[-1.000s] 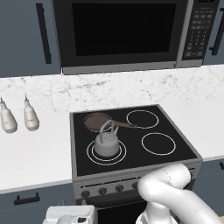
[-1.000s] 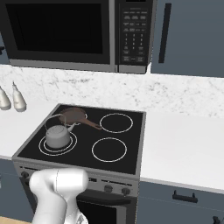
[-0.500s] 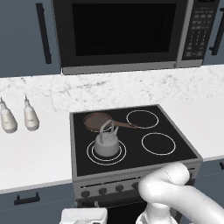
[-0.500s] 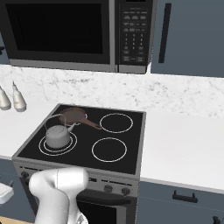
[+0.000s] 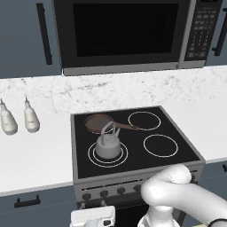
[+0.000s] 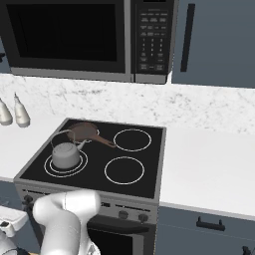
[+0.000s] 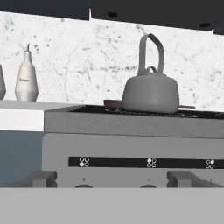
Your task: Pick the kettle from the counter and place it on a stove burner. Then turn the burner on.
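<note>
hidden: frying pan (image 7: 113, 103) mostly behind kettle (image 7: 150, 90) | cut off: stove knobs (image 7: 39, 179) at bottom edge

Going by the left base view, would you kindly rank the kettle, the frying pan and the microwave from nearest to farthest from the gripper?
1. Kettle, on the front-left double-ring burner, just beyond the gripper low at the stove front.
2. Frying pan, behind the kettle on the cooktop.
3. Microwave, mounted above the stove.
</note>
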You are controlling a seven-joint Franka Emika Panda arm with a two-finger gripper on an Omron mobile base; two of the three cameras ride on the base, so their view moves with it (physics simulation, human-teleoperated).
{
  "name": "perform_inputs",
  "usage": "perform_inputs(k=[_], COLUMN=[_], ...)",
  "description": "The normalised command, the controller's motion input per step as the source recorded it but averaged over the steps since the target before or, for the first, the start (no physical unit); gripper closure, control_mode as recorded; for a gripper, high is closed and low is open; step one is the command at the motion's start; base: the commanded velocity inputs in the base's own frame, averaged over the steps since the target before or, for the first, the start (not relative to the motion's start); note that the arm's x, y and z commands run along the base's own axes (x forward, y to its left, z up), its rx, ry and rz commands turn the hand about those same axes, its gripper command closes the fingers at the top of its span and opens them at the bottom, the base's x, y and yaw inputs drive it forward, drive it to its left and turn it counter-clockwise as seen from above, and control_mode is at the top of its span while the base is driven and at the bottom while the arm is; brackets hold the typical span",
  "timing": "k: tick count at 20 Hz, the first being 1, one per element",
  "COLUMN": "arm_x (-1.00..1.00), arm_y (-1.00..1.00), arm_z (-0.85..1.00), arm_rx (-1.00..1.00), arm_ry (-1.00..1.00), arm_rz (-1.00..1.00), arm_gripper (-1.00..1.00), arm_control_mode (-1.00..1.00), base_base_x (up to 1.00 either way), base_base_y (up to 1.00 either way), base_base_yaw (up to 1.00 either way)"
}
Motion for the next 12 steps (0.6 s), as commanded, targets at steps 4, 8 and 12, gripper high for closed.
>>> perform_inputs(k=[4,8,12], arm_x=[0.22,0.37,0.19], arm_y=[0.0,0.0,0.02], arm_z=[-0.12,-0.04,-0.31], arm_rx=[0.0,0.0,0.0], arm_ry=[-0.02,0.0,0.0], arm_rz=[0.01,0.0,0.0], arm_gripper=[-1.0,-1.0,-1.0], arm_control_mode=[-1.0,-1.0,-1.0], base_base_x=[0.0,0.0,0.0], base_base_y=[0.0,0.0,0.0], base_base_yaw=[0.0,0.0,0.0])
